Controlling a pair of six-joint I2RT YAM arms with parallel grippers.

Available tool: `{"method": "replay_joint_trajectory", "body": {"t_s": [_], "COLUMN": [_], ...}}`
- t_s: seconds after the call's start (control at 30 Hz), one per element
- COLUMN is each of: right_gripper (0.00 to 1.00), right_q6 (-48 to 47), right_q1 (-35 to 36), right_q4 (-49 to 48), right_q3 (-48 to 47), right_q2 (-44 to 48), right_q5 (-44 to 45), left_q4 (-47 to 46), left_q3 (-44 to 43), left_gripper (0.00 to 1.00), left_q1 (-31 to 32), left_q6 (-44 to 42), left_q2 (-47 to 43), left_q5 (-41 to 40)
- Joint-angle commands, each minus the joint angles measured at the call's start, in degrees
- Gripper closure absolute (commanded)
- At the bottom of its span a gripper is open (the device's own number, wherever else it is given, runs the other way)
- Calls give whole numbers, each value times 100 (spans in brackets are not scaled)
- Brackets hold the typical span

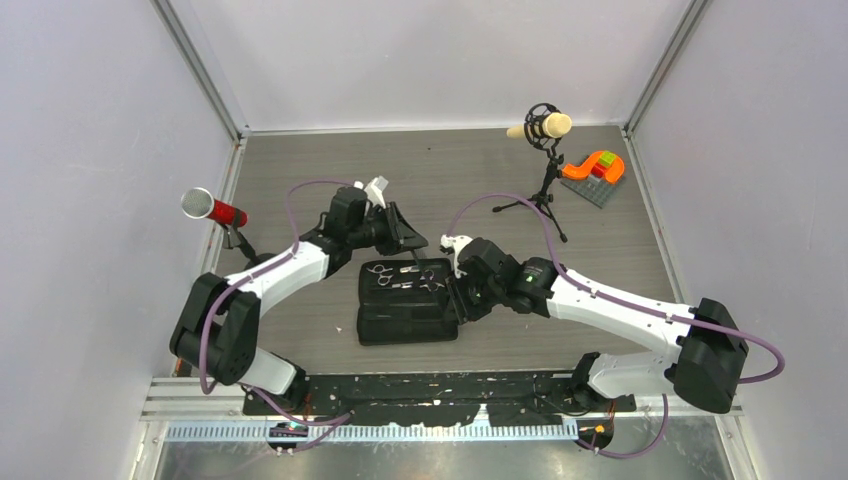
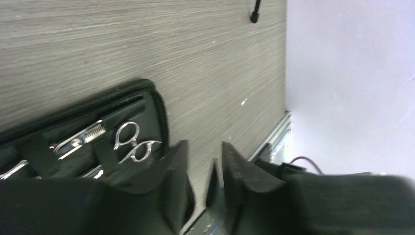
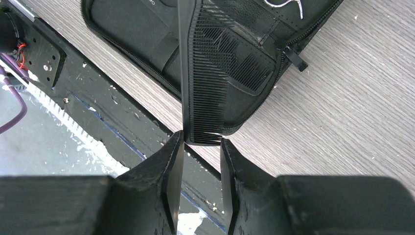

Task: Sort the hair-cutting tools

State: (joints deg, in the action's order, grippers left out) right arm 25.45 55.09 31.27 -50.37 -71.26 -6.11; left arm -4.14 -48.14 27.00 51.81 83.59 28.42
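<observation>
A lab test cell (white panel walls [image 1: 420,60], aluminium frame posts [image 1: 200,70]).

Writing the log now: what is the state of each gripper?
Left gripper: nearly closed; a hold cannot be told.
Right gripper: closed on the black comb.

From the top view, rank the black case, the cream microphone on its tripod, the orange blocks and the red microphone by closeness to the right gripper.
1. Black case, right at the right gripper, which grips a comb.
2. Cream microphone, behind it, to the right.
3. Orange blocks, back right corner.
4. Red microphone, across the table on the left.
</observation>
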Motion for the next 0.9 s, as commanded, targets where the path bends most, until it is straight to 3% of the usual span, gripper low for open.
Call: {"method": "replay_joint_trajectory", "body": {"t_s": [0.0, 0.03, 0.1, 0.3, 0.37, 0.43, 0.53, 0.7, 0.87], "right_gripper": [95, 95, 91, 54, 36, 29, 23, 21, 20], "right_q6": [-41, -36, -18, 273, 404, 532, 819, 1252, 1406], "right_q1": [36, 37, 37, 34, 32, 29, -4, -37, -72], "right_q4": [-247, -275, -293, -771, -1037, -1299, -1852, -3904, -5064], "right_q3": [-217, -207, -202, 83, 246, 403, 781, 1937, 2365], "right_q2": [72, 79, 125, 630, 859, 1102, 1510, 2245, 2223], "right_q5": [105, 113, 150, 498, 579, 874, 1082, 974, 829], "left_q4": [-755, -805, -889, -1330, -1573, -1936, -2584, -3248, -3493], "left_q3": [143, 179, 251, 729, 988, 1333, 1964, 2649, 3037], "left_gripper": [92, 100, 100, 100, 100, 100, 100, 100, 100], "left_q1": [24, 24, 24, 8, -21, -56, -110, -116, -116], "left_q6": [220, 242, 280, 524, 669, 871, 1245, 1668, 1929], "left_q2": [-157, -210, -333, -953, -1234, -1574, -2170, -3123, -3789], "left_q5": [171, 160, 131, -185, -377, -650, -1153, -1924, -2438]}}
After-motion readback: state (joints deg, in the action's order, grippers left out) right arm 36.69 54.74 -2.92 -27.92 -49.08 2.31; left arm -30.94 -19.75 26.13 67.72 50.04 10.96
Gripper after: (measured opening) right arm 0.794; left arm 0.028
